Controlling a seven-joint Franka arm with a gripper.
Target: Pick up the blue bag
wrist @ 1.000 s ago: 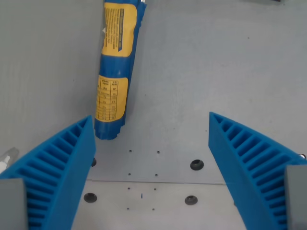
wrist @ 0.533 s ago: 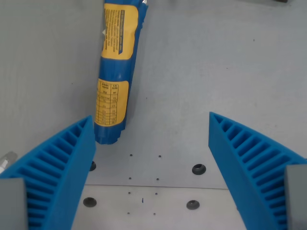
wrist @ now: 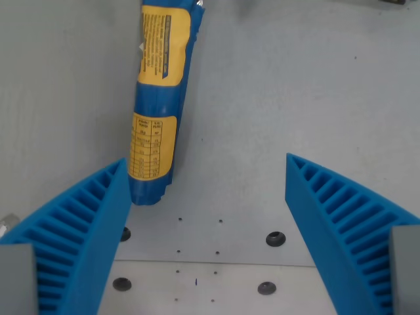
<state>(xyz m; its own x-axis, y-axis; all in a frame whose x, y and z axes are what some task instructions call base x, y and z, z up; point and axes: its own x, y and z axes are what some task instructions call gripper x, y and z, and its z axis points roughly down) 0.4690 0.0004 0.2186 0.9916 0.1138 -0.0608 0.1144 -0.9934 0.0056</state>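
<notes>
Lying beside left jaw: blue bag (wrist: 157,98)

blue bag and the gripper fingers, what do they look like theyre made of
Blue bag: probably thin plastic film with a slight sheen, with printed yellow label panels and a crimped, wrinkled end.
Gripper fingers: matte blue moulded or printed plastic, possibly flexible, given the ribbed, slatted inner faces.
Table: grey, matte, likely metal, with screw holes.
</notes>
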